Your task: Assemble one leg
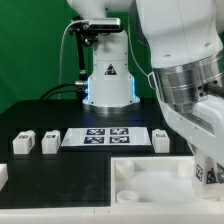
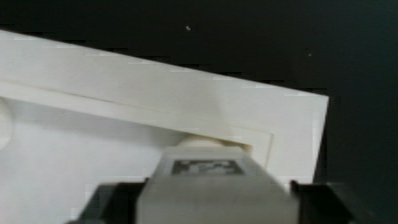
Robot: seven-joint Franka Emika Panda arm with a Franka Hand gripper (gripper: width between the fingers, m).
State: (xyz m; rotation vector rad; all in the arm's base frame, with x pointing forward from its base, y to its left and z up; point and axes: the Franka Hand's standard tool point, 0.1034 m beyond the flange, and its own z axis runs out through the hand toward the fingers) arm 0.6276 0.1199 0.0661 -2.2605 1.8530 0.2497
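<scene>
- The gripper (image 2: 214,206) is clamping the leg (image 2: 210,168). In the wrist view the tagged block is sitting snug between the two dark fingers (image 2: 121,206), with no gap showing on either side.
- The leg is standing in a corner of the large white square panel (image 2: 125,105), and its far end is meeting the recessed edge there. I cannot tell whether it is already entering a socket, because the block is hiding the contact.
- In the exterior view the arm is reaching down over the panel at that view's right, close to the table (image 1: 60,185).
- Three more small tagged blocks (image 1: 50,141) are lying apart from the panel, either side of the marker board (image 1: 105,137).
- Judging by this, the step in hand is seating the held leg in the panel's corner.
- The next move is likely calling for opening the fingers and letting go of the leg where it is standing.
- A tilted entry could be jamming the leg or nudging the panel off its spot.
</scene>
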